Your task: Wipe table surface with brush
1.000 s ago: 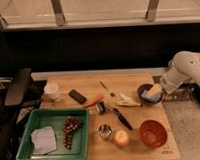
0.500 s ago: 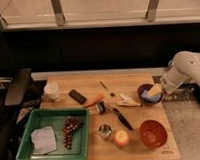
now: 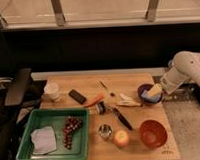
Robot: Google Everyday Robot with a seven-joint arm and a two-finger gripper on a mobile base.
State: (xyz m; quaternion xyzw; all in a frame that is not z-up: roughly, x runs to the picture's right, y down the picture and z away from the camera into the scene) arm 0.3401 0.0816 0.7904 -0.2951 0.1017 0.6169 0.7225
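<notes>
Camera view: the brush (image 3: 101,108) lies at the centre of the tan table (image 3: 129,83), between an orange carrot (image 3: 95,100) and a black-handled utensil (image 3: 122,118). The white arm's end effector (image 3: 165,87) sits at the right edge of the frame, beside a dark bowl (image 3: 145,93); whether it is wide or narrow cannot be told. Marks at the table's lower right corner are too small to read.
</notes>
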